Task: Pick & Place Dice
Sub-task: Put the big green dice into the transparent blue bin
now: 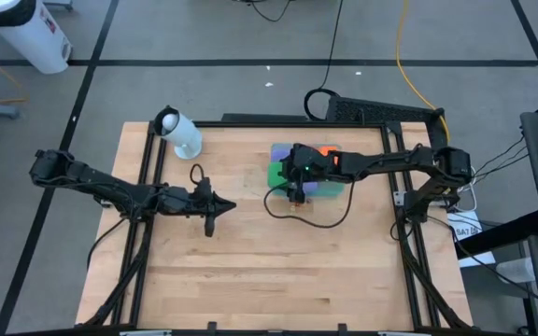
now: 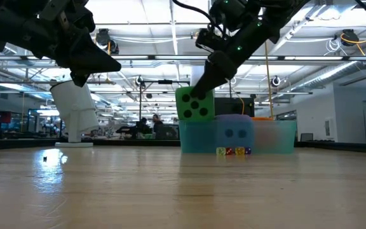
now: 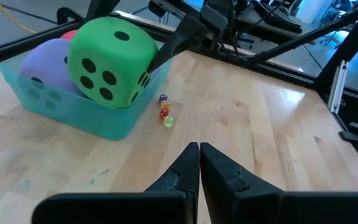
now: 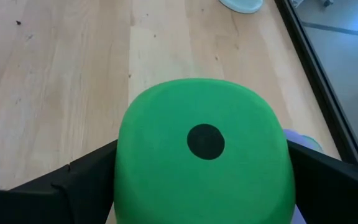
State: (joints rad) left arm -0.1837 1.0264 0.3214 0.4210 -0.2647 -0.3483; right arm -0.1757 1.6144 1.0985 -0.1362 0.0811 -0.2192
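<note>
The right claw (image 2: 199, 95) is clamped on the green die (image 3: 109, 61), one finger on each side, and holds it raised at the tray's (image 3: 73, 118) near edge, its bottom about level with the rim. This looks like the lift-out step of a pick and place: the die seems freshly taken out and not yet carried anywhere. A purple die (image 3: 39, 65) lies inside the tray, with a bit of red or orange showing behind it. Next, I judge, the arm must carry the die clear of the rim and down onto open bench (image 1: 278, 261), avoiding the tiny dice (image 3: 165, 113) just beside the tray. The left claw (image 1: 215, 207) waits pinched together and empty, well apart, above the bench's left half
</note>
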